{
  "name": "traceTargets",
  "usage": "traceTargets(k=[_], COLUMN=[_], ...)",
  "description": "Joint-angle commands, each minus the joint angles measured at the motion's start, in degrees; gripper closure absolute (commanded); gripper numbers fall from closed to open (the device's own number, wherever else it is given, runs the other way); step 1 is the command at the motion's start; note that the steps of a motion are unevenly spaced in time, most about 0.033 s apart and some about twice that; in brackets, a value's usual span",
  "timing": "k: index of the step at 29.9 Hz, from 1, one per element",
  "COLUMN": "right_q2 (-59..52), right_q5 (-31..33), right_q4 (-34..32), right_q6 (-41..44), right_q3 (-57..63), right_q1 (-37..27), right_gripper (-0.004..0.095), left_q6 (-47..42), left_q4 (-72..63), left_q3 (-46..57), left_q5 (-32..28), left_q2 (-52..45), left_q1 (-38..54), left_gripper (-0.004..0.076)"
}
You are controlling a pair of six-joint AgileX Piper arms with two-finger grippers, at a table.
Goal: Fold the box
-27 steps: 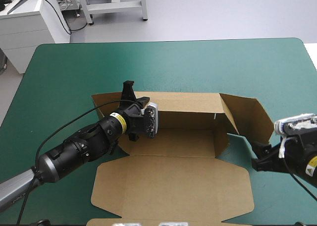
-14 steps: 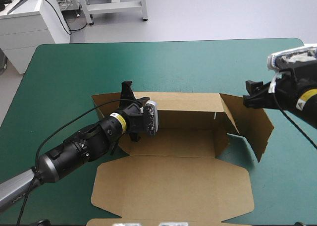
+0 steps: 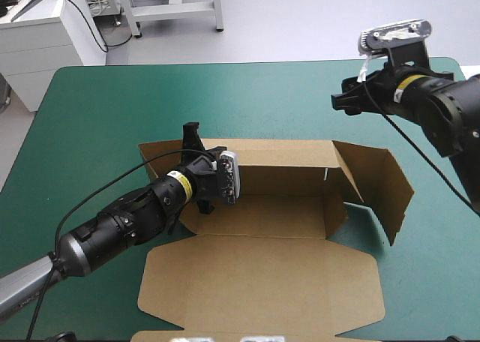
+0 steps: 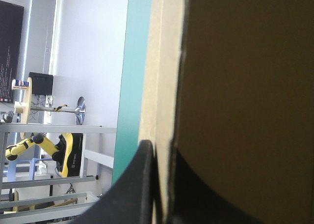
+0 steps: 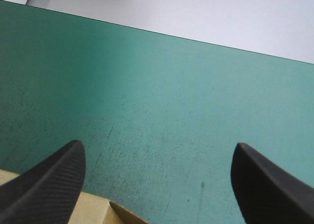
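Observation:
The brown box [image 3: 285, 207] lies mid-table with its far wall raised, its lid [image 3: 262, 282] flat toward the near edge and its right end flap [image 3: 382, 184] standing outward. My left gripper [image 3: 193, 138] is at the far wall's left end. In the left wrist view it [image 4: 162, 150] is shut on the wall's edge [image 4: 157, 86], one black finger [image 4: 140, 184] outside the board. My right gripper [image 3: 341, 100] hangs above the cover beyond the box's far right corner. Its fingers [image 5: 158, 148] stand wide open with nothing between them, and a box corner [image 5: 98, 207] shows just below.
Teal-green cover [image 3: 150, 102] stretches from the box to the table's far edge. A white cabinet [image 3: 37, 34] stands past the far left corner. The left arm [image 3: 120, 222] lies across the box's left end.
My right gripper has risen from beside the right end flap near the table's right edge and swung toward the far side. The left arm and the box have not moved.

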Motion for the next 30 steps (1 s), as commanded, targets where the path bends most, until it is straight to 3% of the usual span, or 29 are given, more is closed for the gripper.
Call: traceTargets(k=[1, 10, 16, 24, 30], right_q2=[3.2, 15.2, 20.2, 25.1, 25.3], right_q5=[-2.8, 1.3, 4.3, 12.9, 13.3], right_q4=[-0.3, 16.8, 18.3, 19.8, 23.6], right_q6=[0.5, -8.3, -9.1, -11.4, -11.7], right_q3=[-4.6, -12.5, -12.7, -12.6, -11.8], right_q1=[-1.7, -13.9, -17.9, -19.4, -19.4], right_gripper=[0.0158, 0.0162, 0.0166, 0.0166, 0.0166], left_q6=[-2.0, -2.5, -2.5, -2.5, -2.5], left_q4=[-2.0, -2.4, -2.4, -2.4, -2.4], left_q3=[-0.2, -0.2, -0.2, -0.2, -0.2], left_q5=[0.6, 0.9, 0.9, 0.7, 0.6], left_q2=[-0.4, -0.4, -0.4, -0.4, -0.4], left_q1=[-0.3, -0.3, -0.3, -0.3, -0.3], left_gripper=[0.0732, 0.0732, 0.0732, 0.0732, 0.0732])
